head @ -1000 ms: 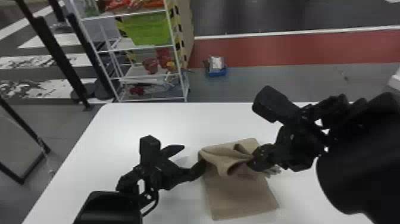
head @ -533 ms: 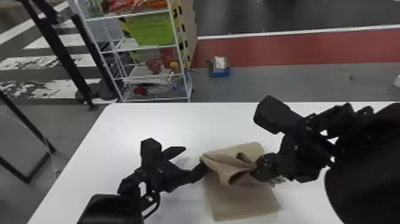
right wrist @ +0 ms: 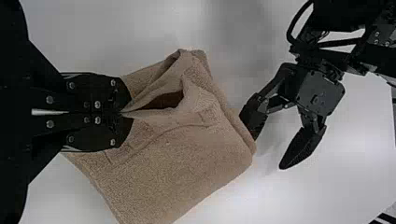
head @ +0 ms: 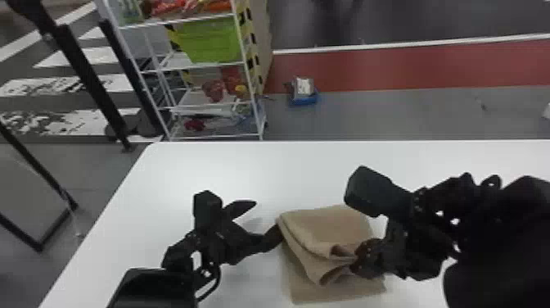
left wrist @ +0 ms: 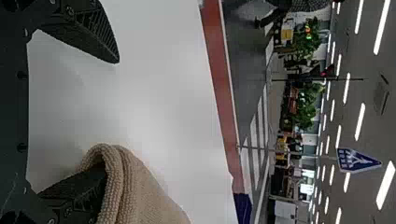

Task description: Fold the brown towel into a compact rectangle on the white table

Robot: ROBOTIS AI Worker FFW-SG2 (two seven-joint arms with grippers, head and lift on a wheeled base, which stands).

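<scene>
R claw (head: 355, 262) + towel flap (head: 313, 262) nearer bot; R-wrist cam: pinched

two tools (head: 357, 259), one brown towel (head: 327, 229), one white table (head: 213, 168), one white rack (head: 176, 21), one green bin (head: 213, 43)

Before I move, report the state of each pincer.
Left pincer: open, one finger tucked into a fold of the brown towel.
Right pincer: closed, pinching the towel.
</scene>
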